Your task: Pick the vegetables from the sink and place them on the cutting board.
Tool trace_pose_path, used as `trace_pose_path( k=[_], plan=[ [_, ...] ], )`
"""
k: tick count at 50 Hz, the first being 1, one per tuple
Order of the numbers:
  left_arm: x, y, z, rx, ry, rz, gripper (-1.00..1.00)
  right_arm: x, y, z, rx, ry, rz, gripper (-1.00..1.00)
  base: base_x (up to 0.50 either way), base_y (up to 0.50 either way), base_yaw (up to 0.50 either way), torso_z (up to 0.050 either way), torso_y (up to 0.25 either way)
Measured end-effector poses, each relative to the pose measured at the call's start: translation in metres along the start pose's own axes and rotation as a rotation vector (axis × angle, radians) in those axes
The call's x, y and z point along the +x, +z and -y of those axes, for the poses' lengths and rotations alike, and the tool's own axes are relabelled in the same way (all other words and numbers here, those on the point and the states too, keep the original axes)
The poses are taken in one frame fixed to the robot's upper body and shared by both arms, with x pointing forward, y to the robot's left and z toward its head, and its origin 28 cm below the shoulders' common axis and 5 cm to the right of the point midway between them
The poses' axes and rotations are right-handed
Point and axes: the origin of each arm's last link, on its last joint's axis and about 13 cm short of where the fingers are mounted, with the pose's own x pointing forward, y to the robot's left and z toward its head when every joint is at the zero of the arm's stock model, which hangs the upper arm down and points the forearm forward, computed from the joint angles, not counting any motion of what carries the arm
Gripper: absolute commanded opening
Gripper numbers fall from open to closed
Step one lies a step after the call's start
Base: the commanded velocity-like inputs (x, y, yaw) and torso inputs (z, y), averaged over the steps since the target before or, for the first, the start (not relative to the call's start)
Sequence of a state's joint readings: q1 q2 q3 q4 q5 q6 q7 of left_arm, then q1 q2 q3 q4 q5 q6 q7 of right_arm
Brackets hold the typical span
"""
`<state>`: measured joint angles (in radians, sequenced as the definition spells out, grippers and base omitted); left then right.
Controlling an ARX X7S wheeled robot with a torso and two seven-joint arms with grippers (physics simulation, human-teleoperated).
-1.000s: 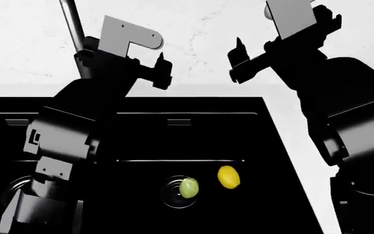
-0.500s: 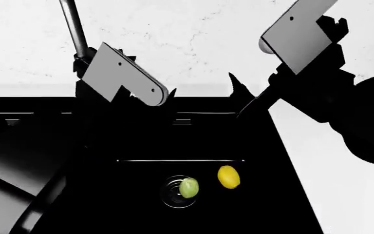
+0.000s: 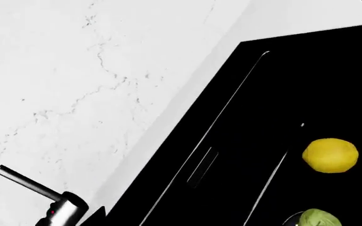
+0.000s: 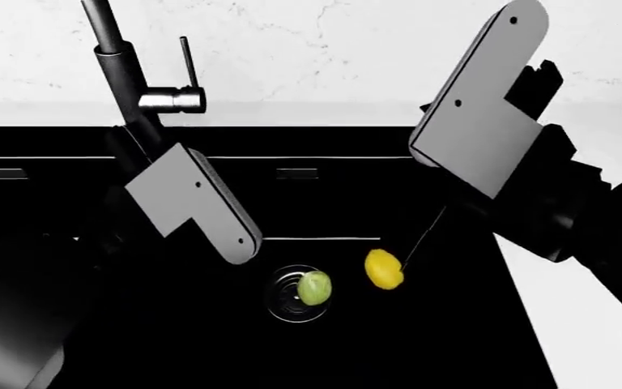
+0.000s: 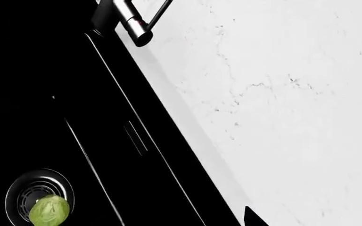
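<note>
Two vegetables lie in the black sink [image 4: 95,142]. The pale green leafy ball [image 4: 314,288] rests on the round drain [image 4: 286,301]. The yellow oval one [image 4: 384,269] lies just right of it. My left gripper [image 4: 273,251] hangs low in the basin, left of and above the green ball. It is black against the black sink. My right gripper [image 4: 414,247] shows only as a thin bright edge, its tip close beside the yellow vegetable. The left wrist view holds the yellow one [image 3: 330,155] and the green ball [image 3: 319,219]. The right wrist view holds the green ball [image 5: 49,211]. The cutting board is out of view.
A dark metal faucet [image 4: 127,77] with a side handle stands at the sink's back rim, behind my left arm. White marbled counter [image 4: 322,49] runs behind the sink and along its right side [image 4: 602,340]. Grey wrist plates [image 4: 192,203] hide part of the basin.
Both arms have come down from above the back counter into the basin, the right one toward the yellow vegetable. The head view has shifted, showing more faucet. The vegetables lie where they were.
</note>
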<state>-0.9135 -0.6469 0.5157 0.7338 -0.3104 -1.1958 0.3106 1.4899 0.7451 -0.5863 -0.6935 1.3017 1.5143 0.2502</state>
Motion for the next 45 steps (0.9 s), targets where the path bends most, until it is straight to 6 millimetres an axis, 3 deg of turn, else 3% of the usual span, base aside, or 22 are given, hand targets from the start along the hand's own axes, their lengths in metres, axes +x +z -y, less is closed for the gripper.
trace_pose_path(
  k=[21,45],
  plan=[
    [0.002,-0.011,0.002,0.063,-0.015,-0.079,1.00,0.038,0.009,-0.007,0.047,0.020,-0.071,1.00,0.00,0.00,0.00,0.000,0.000],
    [0.005,-0.016,-0.004,0.079,0.026,-0.133,1.00,0.080,-0.014,-0.032,0.071,0.110,-0.265,1.00,0.00,0.00,0.00,0.000,0.000]
  ],
)
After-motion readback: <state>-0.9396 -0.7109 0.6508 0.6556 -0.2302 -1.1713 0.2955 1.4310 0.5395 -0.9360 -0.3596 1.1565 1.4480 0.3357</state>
